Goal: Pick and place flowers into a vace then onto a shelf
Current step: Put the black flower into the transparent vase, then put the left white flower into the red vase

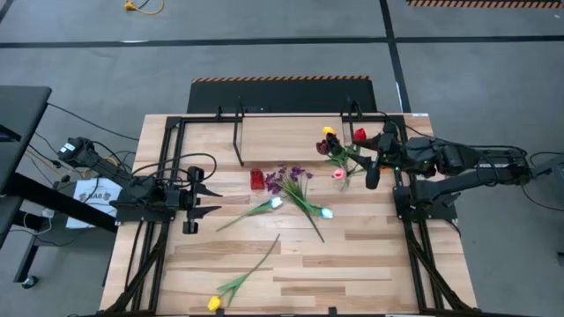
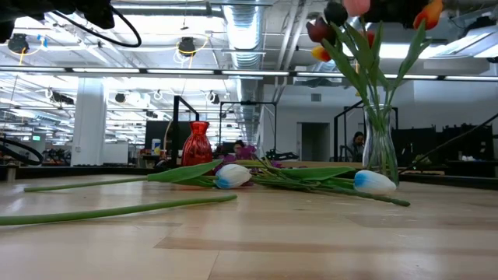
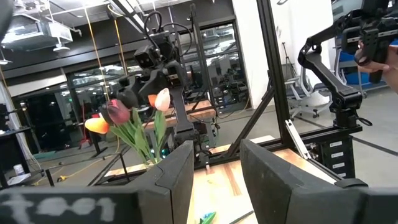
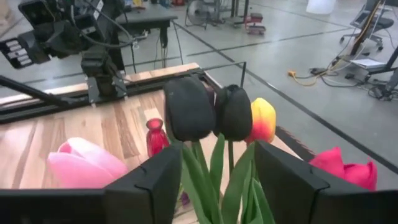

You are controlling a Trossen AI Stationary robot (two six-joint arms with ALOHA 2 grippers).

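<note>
Your right gripper (image 1: 371, 167) sits in the upper right of the high view, beside the clear glass vase (image 2: 380, 152) that stands at the right of the low view. In the right wrist view its two dark fingers (image 4: 149, 180) stand apart, with green stems and two dark maroon tulip heads (image 4: 211, 111) rising between them; you cannot tell from these pictures whether the pads touch the stems. The vase already carries a bunch: a yellow tulip (image 1: 329, 132), a red tulip (image 1: 359, 135) and a pink tulip (image 1: 338, 174) show around it from above.

Your left gripper (image 1: 210, 200) waits at the left middle of the high view, jaws partly open and holding nothing.

On the light plank tabletop (image 1: 370, 255), near the centre of the high view, a purple-blossomed sprig (image 1: 286, 179) lies with two white tulips on long green stems, both heads (image 1: 277, 202) pointing to the right. A small red glass vase (image 1: 256, 179) stands just left of the sprig. Another yellow tulip (image 1: 214, 303) lies at the lower edge, its stem running up toward the centre.

The light wooden shelf board on thin black legs (image 1: 291, 139) sits at the top centre, just left of the bunch.
</note>
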